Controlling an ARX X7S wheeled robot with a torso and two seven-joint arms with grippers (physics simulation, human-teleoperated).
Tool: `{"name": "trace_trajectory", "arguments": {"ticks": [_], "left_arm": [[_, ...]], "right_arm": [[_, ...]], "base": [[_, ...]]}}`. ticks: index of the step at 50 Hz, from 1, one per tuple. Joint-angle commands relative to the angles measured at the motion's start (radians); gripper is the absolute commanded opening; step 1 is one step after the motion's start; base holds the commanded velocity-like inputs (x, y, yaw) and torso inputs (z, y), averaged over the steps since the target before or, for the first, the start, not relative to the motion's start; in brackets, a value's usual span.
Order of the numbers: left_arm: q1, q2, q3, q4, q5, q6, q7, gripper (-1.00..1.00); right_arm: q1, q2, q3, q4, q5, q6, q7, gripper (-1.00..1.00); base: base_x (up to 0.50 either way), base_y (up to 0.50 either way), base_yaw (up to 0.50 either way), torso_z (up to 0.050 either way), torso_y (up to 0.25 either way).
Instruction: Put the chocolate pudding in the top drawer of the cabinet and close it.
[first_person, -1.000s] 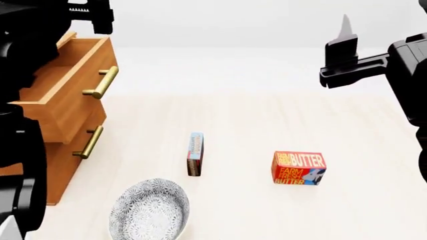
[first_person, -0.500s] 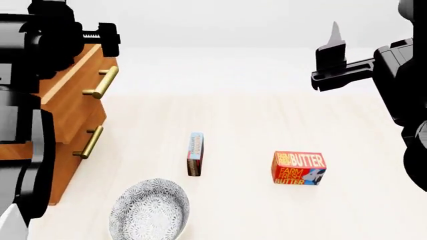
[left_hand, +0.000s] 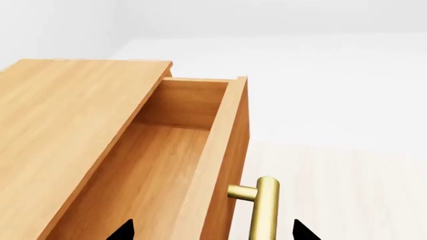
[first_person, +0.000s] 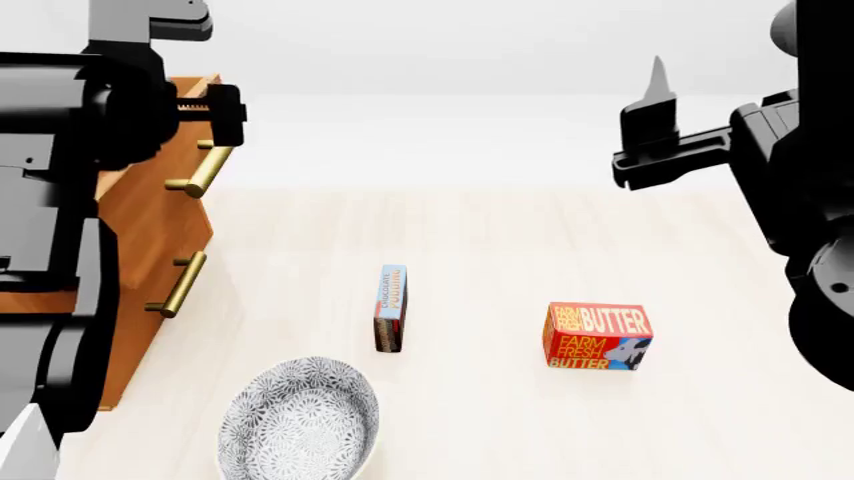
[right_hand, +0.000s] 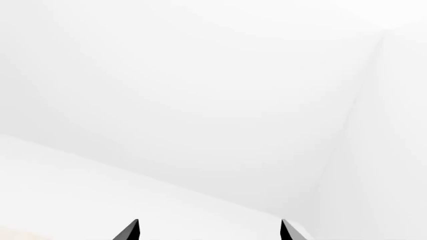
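The chocolate pudding (first_person: 391, 308) stands on its long edge on the light floor, mid-view. The cabinet (first_person: 158, 235) is at the left, mostly covered by my left arm (first_person: 94, 110). The top drawer (left_hand: 167, 150) is pulled out and its visible inside is empty. Its brass handle (left_hand: 265, 207) also shows in the head view (first_person: 200, 172). My left gripper (left_hand: 212, 231) is open just above the drawer's front edge, its fingertips on either side of the front board and handle. My right gripper (first_person: 655, 80) is open, empty and raised high at the right; its wrist view (right_hand: 209, 230) shows only white background.
A red-orange Farm Fresh Butter box (first_person: 598, 336) stands right of the pudding. A patterned grey bowl (first_person: 299, 420) sits near the front, left of centre. The lower drawer's handle (first_person: 178, 284) shows below the top one.
My left arm has moved in over the cabinet and now hides most of the open drawer in the head view. My right gripper has drifted slightly left. The pudding, butter and bowl have not moved.
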Motion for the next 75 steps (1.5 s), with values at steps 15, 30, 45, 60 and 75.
{"name": "trace_trajectory", "arguments": {"ticks": [15, 30, 45, 60, 75], "left_arm": [[0.026, 0.013, 0.01, -0.121, 0.005, 0.085, 0.025, 1.0], [0.093, 0.015, -0.005, -0.063, -0.028, 0.078, 0.058, 1.0], [0.169, 0.021, -0.02, 0.091, -0.077, -0.001, 0.08, 1.0], [0.248, 0.034, -0.024, 0.227, -0.121, -0.064, 0.095, 1.0], [0.308, 0.044, -0.037, 0.348, -0.173, -0.117, 0.109, 1.0]], "right_arm": [[-0.014, -0.003, -0.036, 0.014, -0.034, -0.028, -0.016, 1.0], [-0.013, -0.012, -0.062, 0.035, -0.062, -0.044, -0.029, 1.0], [0.006, -0.029, -0.098, 0.057, -0.089, -0.05, -0.041, 1.0], [0.003, -0.034, -0.119, 0.067, -0.105, -0.061, -0.047, 1.0], [0.009, -0.038, -0.124, 0.062, -0.096, -0.056, -0.036, 1.0]], "base": [[0.0, 0.0, 0.0, 0.0, 0.0], [0.0, 0.0, 0.0, 0.0, 0.0], [0.0, 0.0, 0.0, 0.0, 0.0], [0.0, 0.0, 0.0, 0.0, 0.0], [0.0, 0.0, 0.0, 0.0, 0.0]]}}
